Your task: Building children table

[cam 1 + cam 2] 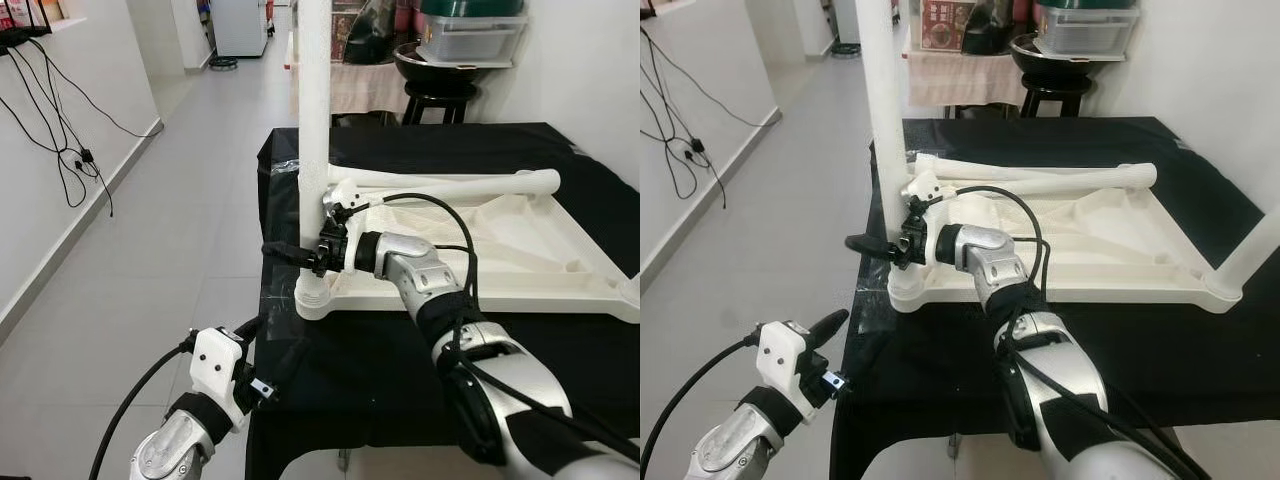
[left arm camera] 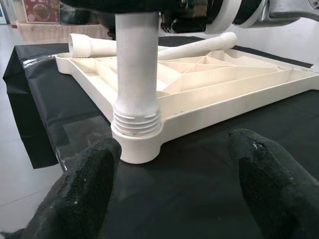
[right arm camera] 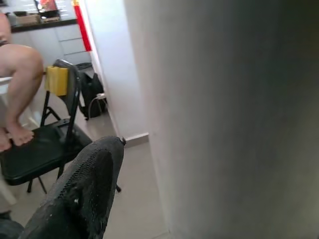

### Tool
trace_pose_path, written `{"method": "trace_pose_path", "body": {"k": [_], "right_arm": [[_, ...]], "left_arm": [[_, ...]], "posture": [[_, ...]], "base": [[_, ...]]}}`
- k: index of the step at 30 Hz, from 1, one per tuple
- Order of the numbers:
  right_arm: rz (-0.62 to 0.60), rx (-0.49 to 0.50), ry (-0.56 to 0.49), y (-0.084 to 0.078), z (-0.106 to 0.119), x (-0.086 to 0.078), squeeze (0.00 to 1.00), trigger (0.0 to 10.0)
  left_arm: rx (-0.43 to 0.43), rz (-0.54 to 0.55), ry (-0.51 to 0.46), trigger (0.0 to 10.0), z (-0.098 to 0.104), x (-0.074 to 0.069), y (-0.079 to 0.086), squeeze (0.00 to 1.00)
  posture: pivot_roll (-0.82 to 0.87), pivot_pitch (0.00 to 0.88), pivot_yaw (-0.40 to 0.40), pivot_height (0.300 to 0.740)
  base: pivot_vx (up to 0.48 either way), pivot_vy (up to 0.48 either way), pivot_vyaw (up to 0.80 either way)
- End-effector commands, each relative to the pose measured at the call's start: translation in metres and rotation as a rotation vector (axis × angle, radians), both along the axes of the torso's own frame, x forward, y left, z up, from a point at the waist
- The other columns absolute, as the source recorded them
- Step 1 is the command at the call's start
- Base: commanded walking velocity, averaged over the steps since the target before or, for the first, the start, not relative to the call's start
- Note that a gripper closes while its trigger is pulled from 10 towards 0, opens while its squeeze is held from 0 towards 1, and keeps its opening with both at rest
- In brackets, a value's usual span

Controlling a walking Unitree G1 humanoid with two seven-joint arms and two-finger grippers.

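A white plastic tabletop (image 1: 520,270) lies upside down on a black-covered table (image 1: 330,370). A white leg (image 1: 314,120) stands upright in the tabletop's near left corner socket (image 2: 134,144), with some of its screw threads (image 2: 137,122) showing above the socket. My right gripper (image 1: 300,255) is open and straddles the leg low down; one finger (image 3: 84,189) shows beside the leg (image 3: 239,119) with a gap, and the other is hidden. My left gripper (image 1: 258,358) is open, low off the table's front left edge, facing that corner. Two loose legs (image 1: 450,185) lie across the tabletop.
Another upright leg (image 1: 1255,250) stands at the tabletop's near right corner. A black stool (image 1: 440,100) with a bowl and a plastic box is behind the table. Cables (image 1: 60,130) hang on the left wall over grey floor. A person's leg (image 3: 20,74) rests on a black folding chair (image 3: 40,149).
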State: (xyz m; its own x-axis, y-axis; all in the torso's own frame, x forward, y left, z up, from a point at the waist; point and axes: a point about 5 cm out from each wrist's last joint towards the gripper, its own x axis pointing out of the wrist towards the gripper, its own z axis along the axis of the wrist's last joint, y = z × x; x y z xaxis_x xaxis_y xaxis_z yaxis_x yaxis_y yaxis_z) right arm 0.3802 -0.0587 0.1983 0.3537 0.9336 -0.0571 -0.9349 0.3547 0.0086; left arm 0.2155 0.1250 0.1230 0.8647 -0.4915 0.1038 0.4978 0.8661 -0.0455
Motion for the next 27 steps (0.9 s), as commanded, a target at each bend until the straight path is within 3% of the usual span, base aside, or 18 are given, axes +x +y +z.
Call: {"method": "trace_pose_path", "body": {"k": [1, 2, 7, 8, 10, 12, 13, 15, 16, 17, 19, 20, 21, 23, 27], "right_arm": [[0.082, -0.001, -0.005, 0.016, 0.003, -0.004, 0.0, 6.4], [0.093, -0.004, -0.003, 0.015, 0.004, -0.004, 0.0, 0.0], [0.089, 0.002, 0.0, 0.009, 0.004, -0.002, 0.0, 0.0], [0.05, -0.032, -0.034, -0.002, -0.001, -0.001, 0.0, 0.0], [0.035, -0.046, -0.047, -0.006, -0.002, 0.0, 0.0, 0.0], [-0.092, -0.067, -0.058, -0.022, -0.009, 0.002, 0.0, 0.0], [-0.092, -0.067, -0.058, -0.022, -0.009, 0.002, 0.0, 0.0], [-0.204, -0.066, -0.056, -0.029, -0.015, 0.004, 0.0, 0.0], [-0.521, -0.052, -0.044, -0.036, -0.02, 0.011, 0.0, 0.0], [-0.521, -0.052, -0.044, -0.036, -0.02, 0.011, 0.0, 0.0], [-0.803, -0.059, -0.01, -0.036, -0.048, -0.019, 0.0, 0.0], [-0.803, -0.059, -0.01, -0.036, -0.048, -0.019, 0.0, 0.0], [-0.814, -0.061, 0.003, -0.028, -0.058, -0.038, 0.0, 0.0], [-0.772, -0.058, 0.008, -0.023, -0.062, -0.045, 0.0, 0.0], [-0.721, -0.076, -0.009, -0.021, -0.061, -0.044, 0.0, 0.0]], "left_arm": [[-0.003, -0.012, 0.03, 10.0, -0.005, -0.002, -0.001, 0.0], [-0.004, -0.017, 0.032, 10.0, -0.005, -0.002, -0.001, 0.0], [-0.009, -0.023, 0.036, 10.0, -0.005, -0.004, -0.002, 0.0], [-0.014, -0.027, 0.038, 10.0, -0.004, -0.006, -0.002, 0.0], [-0.016, -0.028, 0.039, 10.0, -0.004, -0.006, -0.002, 0.0], [-0.02, -0.03, 0.04, 10.0, -0.003, -0.007, -0.001, 0.0], [-0.02, -0.03, 0.04, 10.0, -0.003, -0.007, -0.001, 0.0], [-0.022, -0.03, 0.04, 10.0, -0.002, -0.008, 0.0, 0.0], [-0.021, -0.026, 0.039, 10.0, -0.001, -0.008, 0.001, 0.0], [-0.021, -0.026, 0.039, 10.0, -0.001, -0.008, 0.001, 0.0], [-0.026, -0.016, 0.038, 10.0, 0.0, -0.008, 0.003, 0.0], [-0.026, -0.016, 0.038, 10.0, 0.0, -0.008, 0.003, 0.0], [-0.025, -0.011, 0.037, 10.0, 0.001, -0.008, 0.004, 0.0], [-0.027, -0.009, 0.038, 10.0, 0.001, -0.008, 0.004, 0.0], [-0.033, -0.014, 0.044, 10.0, 0.0, -0.006, 0.005, 0.0]], "posture": [[0.08, 0.0, -0.049, 0.74], [0.08, 0.0, -0.051, 0.74], [0.07, 0.0, -0.048, 0.74], [0.06, 0.0, -0.041, 0.74], [0.06, 0.0, -0.041, 0.74], [0.04, 0.015, -0.042, 0.74], [0.04, 0.015, -0.042, 0.74], [0.04, 0.016, -0.045, 0.74], [0.04, 0.028, -0.052, 0.74], [0.04, 0.028, -0.052, 0.74], [0.04, 0.038, -0.041, 0.74], [0.04, 0.038, -0.041, 0.74], [0.02, 0.036, -0.025, 0.74], [0.01, 0.032, -0.025, 0.74], [0.02, 0.031, -0.031, 0.74]], "base": [[0.0, 0.0, 0.0], [0.0, 0.0, 0.0], [0.0, 0.0, 0.0], [0.0, 0.0, 0.0], [0.0, 0.0, 0.0], [0.0, 0.0, 0.0], [0.0, 0.0, 0.0], [0.0, 0.0, 0.0], [0.0, 0.0, 0.0], [0.0, 0.0, 0.0], [0.0, 0.0, 0.0], [0.0, 0.0, 0.0], [0.0, 0.0, 0.0], [0.0, 0.0, 0.0], [0.0, 0.0, 0.0]]}}
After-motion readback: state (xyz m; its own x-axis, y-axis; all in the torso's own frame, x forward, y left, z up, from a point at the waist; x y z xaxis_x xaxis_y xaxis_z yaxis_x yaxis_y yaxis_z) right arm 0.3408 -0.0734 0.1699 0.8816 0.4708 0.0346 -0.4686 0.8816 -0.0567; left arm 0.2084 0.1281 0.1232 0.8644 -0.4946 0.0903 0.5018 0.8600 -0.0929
